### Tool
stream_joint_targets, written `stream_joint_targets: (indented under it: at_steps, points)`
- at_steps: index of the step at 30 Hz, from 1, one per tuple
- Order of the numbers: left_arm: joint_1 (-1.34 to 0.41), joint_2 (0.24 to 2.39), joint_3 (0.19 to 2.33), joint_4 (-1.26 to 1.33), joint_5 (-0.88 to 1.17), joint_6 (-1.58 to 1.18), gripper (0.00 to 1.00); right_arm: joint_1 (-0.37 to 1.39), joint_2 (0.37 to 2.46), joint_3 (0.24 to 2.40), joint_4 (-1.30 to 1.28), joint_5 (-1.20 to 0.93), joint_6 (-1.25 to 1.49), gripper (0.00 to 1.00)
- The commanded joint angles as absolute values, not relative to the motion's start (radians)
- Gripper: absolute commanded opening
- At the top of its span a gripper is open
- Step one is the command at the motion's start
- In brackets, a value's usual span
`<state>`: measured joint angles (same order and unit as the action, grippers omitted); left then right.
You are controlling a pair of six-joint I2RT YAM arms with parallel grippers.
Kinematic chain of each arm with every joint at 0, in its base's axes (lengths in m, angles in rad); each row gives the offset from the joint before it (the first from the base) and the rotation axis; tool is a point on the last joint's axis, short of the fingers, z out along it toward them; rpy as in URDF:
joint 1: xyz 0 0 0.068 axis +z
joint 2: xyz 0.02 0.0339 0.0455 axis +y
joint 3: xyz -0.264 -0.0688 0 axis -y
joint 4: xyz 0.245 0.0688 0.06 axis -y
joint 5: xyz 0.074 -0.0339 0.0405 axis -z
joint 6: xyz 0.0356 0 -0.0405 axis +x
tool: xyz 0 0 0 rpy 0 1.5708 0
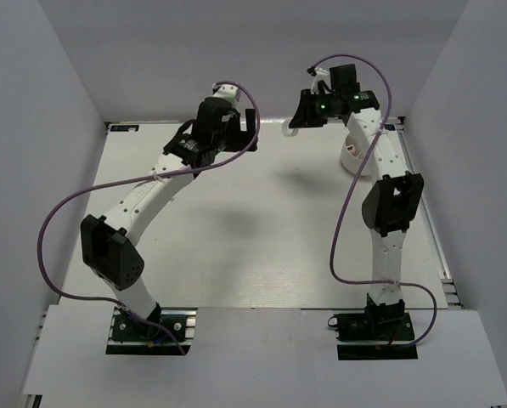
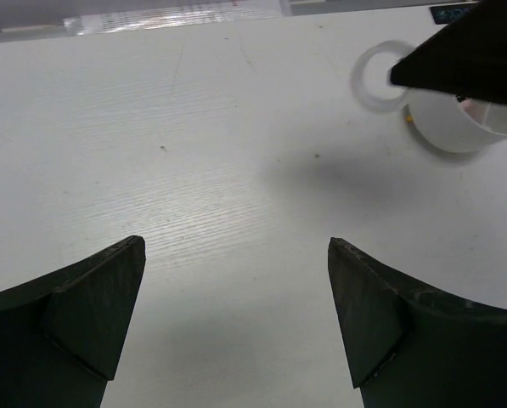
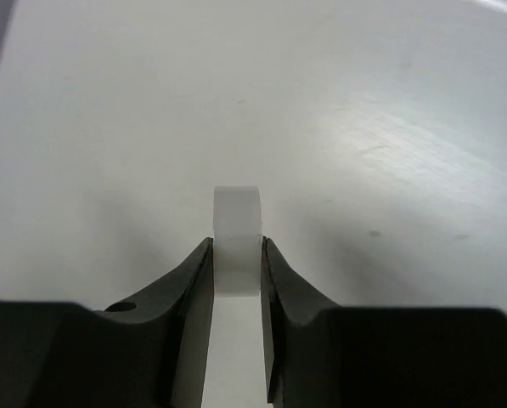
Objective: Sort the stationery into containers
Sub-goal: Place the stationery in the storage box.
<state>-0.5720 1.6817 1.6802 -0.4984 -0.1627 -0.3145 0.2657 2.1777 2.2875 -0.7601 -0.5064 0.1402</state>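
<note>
Right gripper (image 3: pixel 236 244) is pinched onto the tape ring (image 3: pixel 236 212) across its width, with the ring standing on edge. Looks set up for a drop into the container (image 2: pixel 457 132), though the ring still hangs well away from its rim, up off the tabletop (image 2: pixel 194 127). Left gripper (image 2: pixel 236 255) is spread wide with nothing in it, hovering off to the side, I'd guess just to stay clear.

Light: bright, diffuse, from overhead.
Shadows: soft grey patches on the table (image 1: pixel 270 255).
Glare: pale sheen, right wrist view.
Blur: tape ring (image 2: pixel 357 83) soft, left wrist view.
</note>
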Motion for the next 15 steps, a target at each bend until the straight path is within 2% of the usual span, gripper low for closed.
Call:
stream_joint_targets:
  at_steps: [1, 5, 6, 11, 15]
  points:
    - [-0.523, 1.707, 1.694, -0.538, -0.124, -0.253, 0.98, 0.184, 2.238, 2.390, -0.759, -0.353, 0.011, 0.00]
    - [-0.489, 1.674, 1.594, -0.546, -0.016, -0.138, 0.98, 0.103, 2.238, 2.416, -0.785, -0.327, -0.133, 0.00]
    - [-0.474, 1.652, 1.521, -0.516, 0.073, -0.085, 0.98, 0.083, 2.209, 2.398, -0.805, -0.309, -0.171, 0.00]
    - [-0.453, 1.566, 1.367, -0.457, 0.251, -0.014, 0.98, 0.048, 1.995, 2.125, -0.807, -0.233, -0.464, 0.00]
    - [-0.442, 1.598, 1.351, -0.472, 0.398, -0.003, 0.98, 0.012, 1.928, 2.069, -0.928, -0.285, -0.635, 0.00]
